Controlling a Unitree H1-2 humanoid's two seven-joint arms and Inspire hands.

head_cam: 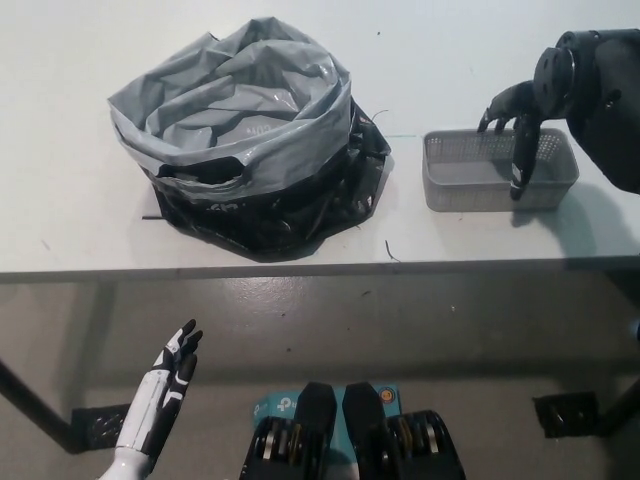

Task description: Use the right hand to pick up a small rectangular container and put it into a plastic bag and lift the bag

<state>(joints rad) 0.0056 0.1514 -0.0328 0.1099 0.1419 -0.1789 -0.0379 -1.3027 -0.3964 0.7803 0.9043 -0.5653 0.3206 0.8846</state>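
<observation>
Low at the left, below the table's [60, 200] near edge, my left hand [165, 385] rests with fingers spread. Mid-table slumps the plastic bag [240, 130], mouth gaping. Bare tabletop separates it from the small rectangular container [475, 180] at right; my right hand [515, 125] hangs over it, fingers apart, one seemingly touching the near wall.

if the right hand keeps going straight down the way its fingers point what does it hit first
Most likely the grey basket: the right hand hangs over its right part, fingers pointing down at its near wall or floor, though depth is unclear.
</observation>
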